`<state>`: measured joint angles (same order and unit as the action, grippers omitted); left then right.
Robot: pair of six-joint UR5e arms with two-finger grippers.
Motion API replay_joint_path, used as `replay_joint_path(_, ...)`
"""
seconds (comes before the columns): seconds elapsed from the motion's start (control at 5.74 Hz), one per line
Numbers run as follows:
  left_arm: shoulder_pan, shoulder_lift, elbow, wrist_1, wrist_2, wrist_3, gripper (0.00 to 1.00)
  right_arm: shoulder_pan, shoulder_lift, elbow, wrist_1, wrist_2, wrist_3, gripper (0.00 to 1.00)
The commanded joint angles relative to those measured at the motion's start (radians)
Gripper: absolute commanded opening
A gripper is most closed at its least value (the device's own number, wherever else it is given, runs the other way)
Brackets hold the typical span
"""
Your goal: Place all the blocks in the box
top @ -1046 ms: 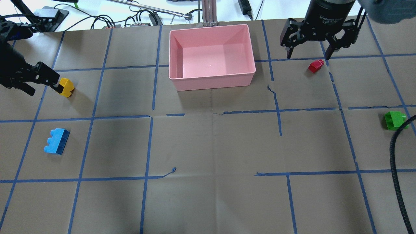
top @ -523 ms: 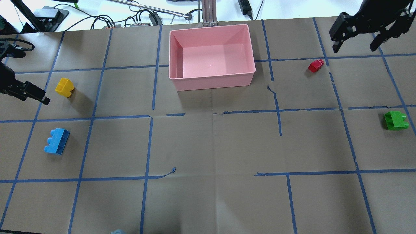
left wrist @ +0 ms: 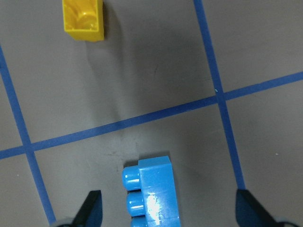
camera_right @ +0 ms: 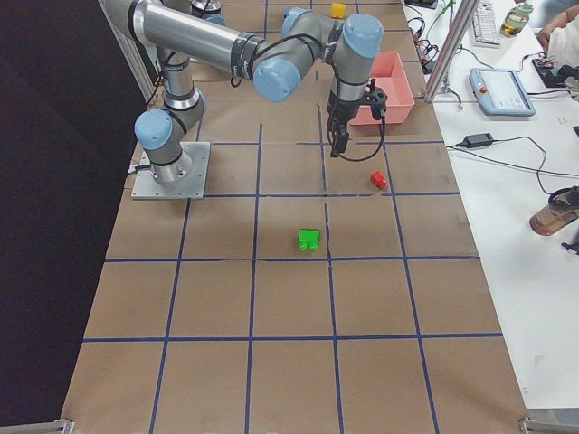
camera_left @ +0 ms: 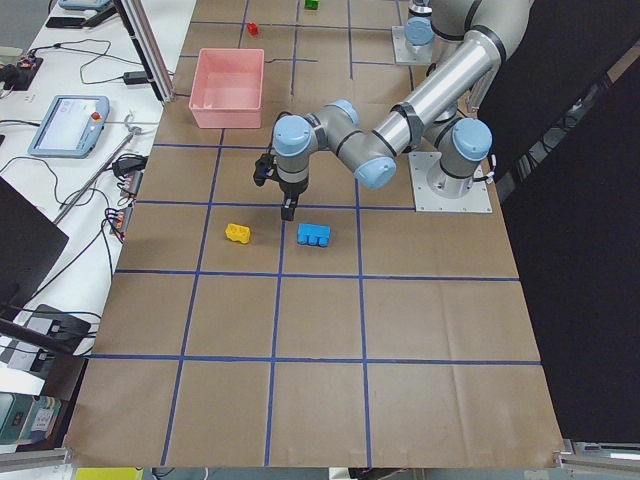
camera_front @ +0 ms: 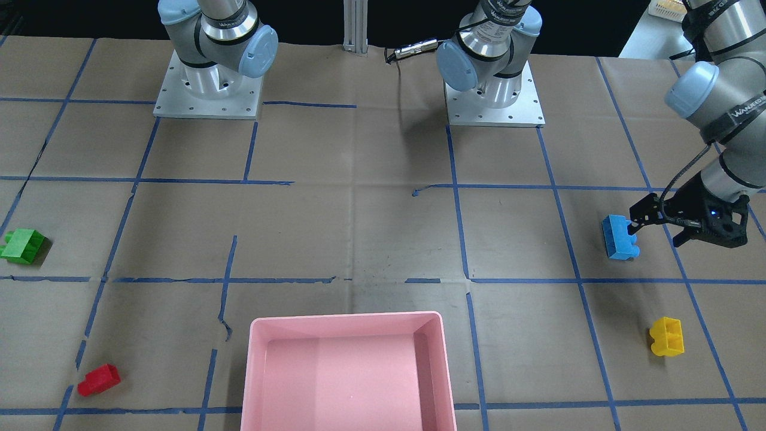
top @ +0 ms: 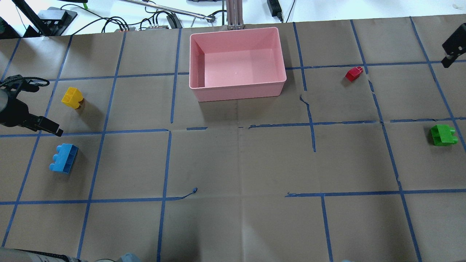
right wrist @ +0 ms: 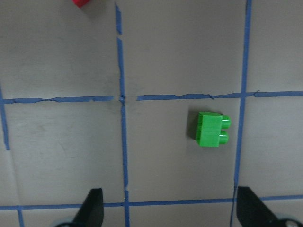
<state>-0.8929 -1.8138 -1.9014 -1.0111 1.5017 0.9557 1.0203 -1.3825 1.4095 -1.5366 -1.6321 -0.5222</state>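
The pink box (top: 236,95) stands empty at the far middle of the table; it also shows in the front view (camera_front: 347,317). The blue brick (top: 63,158) lies on the left. My left gripper (left wrist: 170,210) is open and hovers over it, with the brick well below the fingers. The yellow brick (top: 72,97) lies just beyond it. My right gripper (right wrist: 170,210) is open and empty, high above the table. The green brick (right wrist: 210,128) lies ahead of it, and the red brick (top: 354,73) sits right of the box.
The table is brown paper with a blue tape grid. Cables and gear (top: 156,20) lie past the far edge behind the box. The two arm bases (camera_front: 206,90) stand at the robot's side of the table.
My left gripper has moved from beside the yellow brick back to above the blue brick. My right gripper has moved from over the red brick out to the right, toward the green brick.
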Motion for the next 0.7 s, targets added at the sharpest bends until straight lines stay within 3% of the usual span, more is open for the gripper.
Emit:
replay_joint_path(0.0, 0.038, -0.029, -0.060, 0.042, 0.005, 0.066, 0.99, -0.124, 0.096, 0.002, -0.067, -0.022, -0.140, 1.00)
replay_joint_path(0.17, 0.040, -0.042, -0.097, 0.121, 0.052, 0.063, 0.99, -0.128, 0.138, 0.037, -0.129, -0.021, -0.140, 0.99)
replay_joint_path(0.52, 0.040, -0.091, -0.100, 0.121, 0.060, 0.054, 0.99, -0.134, 0.154, 0.245, -0.419, -0.015, -0.162, 0.99)
